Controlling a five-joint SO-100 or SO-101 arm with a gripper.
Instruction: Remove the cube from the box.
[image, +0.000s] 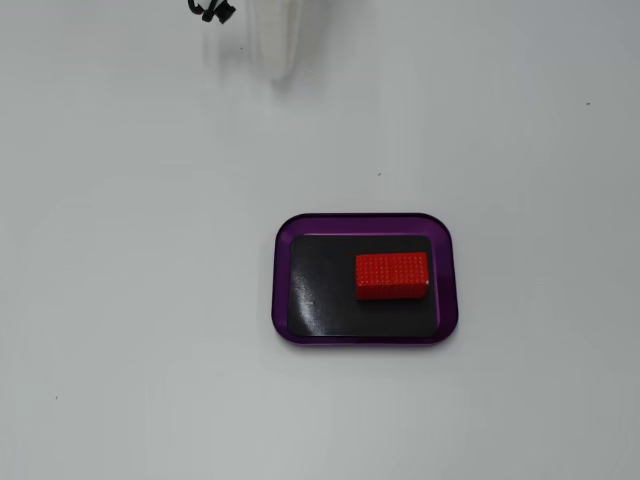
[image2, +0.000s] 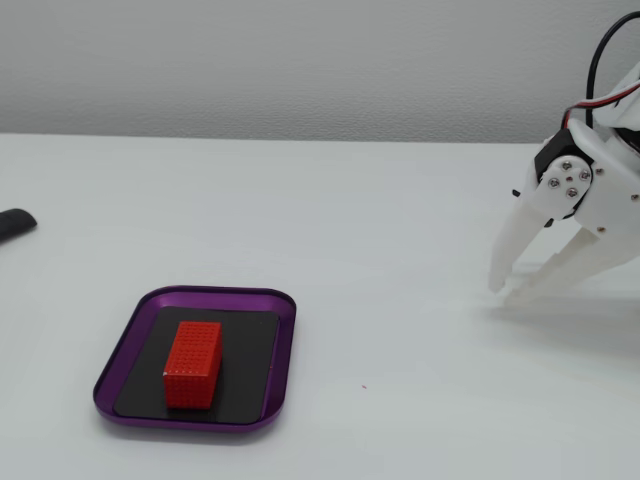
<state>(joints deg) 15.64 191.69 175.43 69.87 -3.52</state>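
The red cube lies flat inside the purple-rimmed box, on the right half of its black bottom in the top-down fixed view. In the side fixed view the cube sits in the middle of the box at the lower left. My white gripper is far to the right of the box, its tips nearly touching each other just above the table, holding nothing. In the top-down fixed view the gripper shows only as a blurred white tip at the top edge, well above the box.
A white table carries everything. A small black object lies at the left edge of the side fixed view. Black cable parts show at the top edge of the top-down fixed view.
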